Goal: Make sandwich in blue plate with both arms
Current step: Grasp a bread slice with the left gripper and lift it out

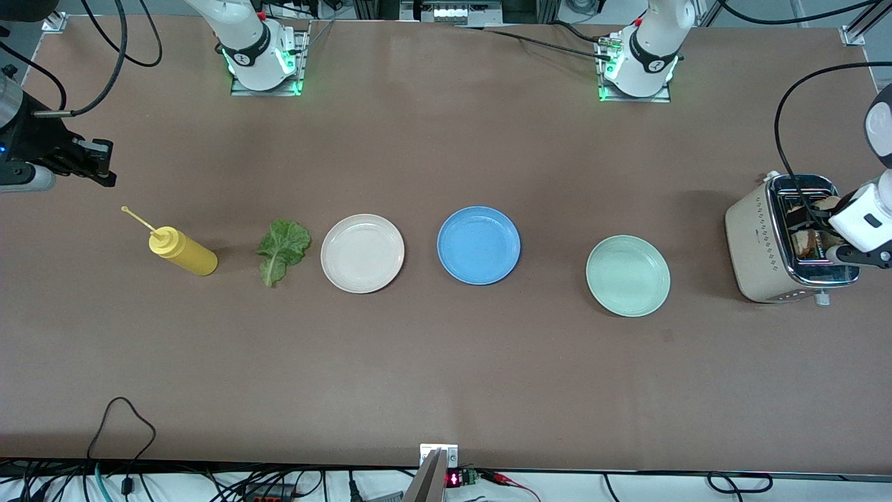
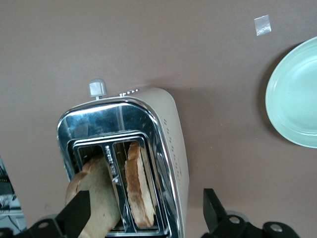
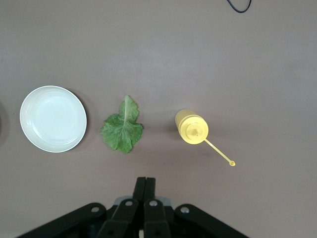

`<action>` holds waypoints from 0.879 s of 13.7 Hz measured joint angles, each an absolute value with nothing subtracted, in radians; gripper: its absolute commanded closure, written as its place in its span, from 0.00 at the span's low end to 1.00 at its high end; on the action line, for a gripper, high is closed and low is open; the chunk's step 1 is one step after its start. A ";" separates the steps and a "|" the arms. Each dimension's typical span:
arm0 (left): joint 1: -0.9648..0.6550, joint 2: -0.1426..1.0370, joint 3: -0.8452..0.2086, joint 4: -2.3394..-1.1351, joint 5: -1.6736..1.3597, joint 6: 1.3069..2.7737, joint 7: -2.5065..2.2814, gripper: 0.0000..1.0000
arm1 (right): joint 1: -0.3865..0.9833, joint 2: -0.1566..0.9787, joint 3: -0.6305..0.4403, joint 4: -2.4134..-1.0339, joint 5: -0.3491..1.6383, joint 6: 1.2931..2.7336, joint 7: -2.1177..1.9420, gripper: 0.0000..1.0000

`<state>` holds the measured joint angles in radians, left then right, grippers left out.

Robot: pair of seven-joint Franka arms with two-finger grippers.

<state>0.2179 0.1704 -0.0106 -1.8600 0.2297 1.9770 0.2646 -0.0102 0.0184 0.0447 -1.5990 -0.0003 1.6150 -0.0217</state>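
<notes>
Brown table [image 1: 446,376]: blue plate [image 1: 479,245] bare; lettuce leaf [image 1: 282,249] untouched beside the cream-white plate. Bread slices [image 2: 138,186] being straddled in toaster [image 1: 756,240] by wide-open left gripper [image 2: 146,213]. Right gripper [image 3: 145,191] pinched empty, waiting above.

The blue plate [image 1: 479,245] lies bare and open from above, with clear gaps to the cream-white plate [image 1: 362,252] and mint-green plate [image 1: 628,275] flanking it. The left gripper [image 2: 146,210] straddles the toaster [image 1: 756,251], its spread fingers [image 2: 77,213] crowding the bread slices [image 2: 138,186] in the slots
</notes>
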 measured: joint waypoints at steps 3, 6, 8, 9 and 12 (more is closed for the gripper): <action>0.239 0.148 -0.011 -1.951 0.230 2.082 0.278 0.05 | -0.010 0.018 0.045 -1.599 0.000 1.615 -0.022 0.18; 0.271 0.133 -0.011 -2.022 0.230 2.138 0.298 0.39 | -0.010 0.018 0.044 -1.599 0.000 1.615 -0.022 0.00; 0.276 0.126 -0.011 -2.046 0.230 2.144 0.300 0.58 | -0.010 0.018 0.044 -1.599 0.000 1.615 -0.022 0.00; 0.277 0.124 -0.011 -2.052 0.230 2.144 0.300 0.67 | -0.010 0.018 0.044 -1.599 0.000 1.615 -0.022 0.00; 0.289 0.124 -0.011 -2.067 0.230 2.144 0.300 0.90 | -0.011 0.018 0.043 -1.599 0.000 1.615 -0.022 0.48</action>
